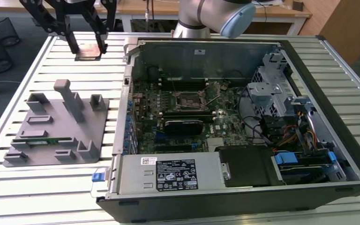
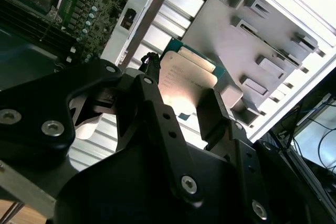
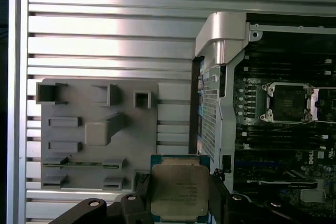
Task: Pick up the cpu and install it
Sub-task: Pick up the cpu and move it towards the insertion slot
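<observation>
The gripper (image 1: 87, 47) is clenched on the cpu (image 3: 178, 192) over the slatted table (image 1: 17, 187), to the exterior view's left of the open computer case (image 1: 230, 204) with its motherboard socket (image 1: 189, 99), while the grey fixture (image 1: 42, 126) holds a green memory stick (image 1: 39, 139).

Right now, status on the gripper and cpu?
Gripper shut on cpu, above the table. Cpu not yet at the socket. Case wall stands between them.

Pale silver cpu (image 3: 178, 195) with a green rim; black gripper (image 3: 179, 199); grey fixture plate (image 1: 55, 129) on the silver-white slatted table (image 1: 42, 187); dark green motherboard (image 1: 225, 124).
</observation>
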Controlling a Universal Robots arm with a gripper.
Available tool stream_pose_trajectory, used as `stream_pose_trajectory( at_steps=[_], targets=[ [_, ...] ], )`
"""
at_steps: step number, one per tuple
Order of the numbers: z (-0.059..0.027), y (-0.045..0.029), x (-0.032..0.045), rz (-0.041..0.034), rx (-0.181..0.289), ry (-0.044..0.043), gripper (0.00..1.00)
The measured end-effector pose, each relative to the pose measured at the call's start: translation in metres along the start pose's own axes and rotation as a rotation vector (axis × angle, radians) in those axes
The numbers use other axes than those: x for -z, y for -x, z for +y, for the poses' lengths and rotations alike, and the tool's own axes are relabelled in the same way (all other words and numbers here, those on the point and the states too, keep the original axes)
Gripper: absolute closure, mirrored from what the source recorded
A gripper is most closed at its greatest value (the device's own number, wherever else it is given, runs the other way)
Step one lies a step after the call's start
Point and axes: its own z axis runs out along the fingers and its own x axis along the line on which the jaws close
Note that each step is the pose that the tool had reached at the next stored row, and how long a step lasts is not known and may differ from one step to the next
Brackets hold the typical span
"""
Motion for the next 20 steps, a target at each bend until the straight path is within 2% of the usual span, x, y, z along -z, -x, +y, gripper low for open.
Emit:
stream_pose_trajectory(
  at_steps=[20],
  targets=[
    [-0.0002,0.0109,-0.0002,0.0,0.0,0.0,0.47]
  ],
)
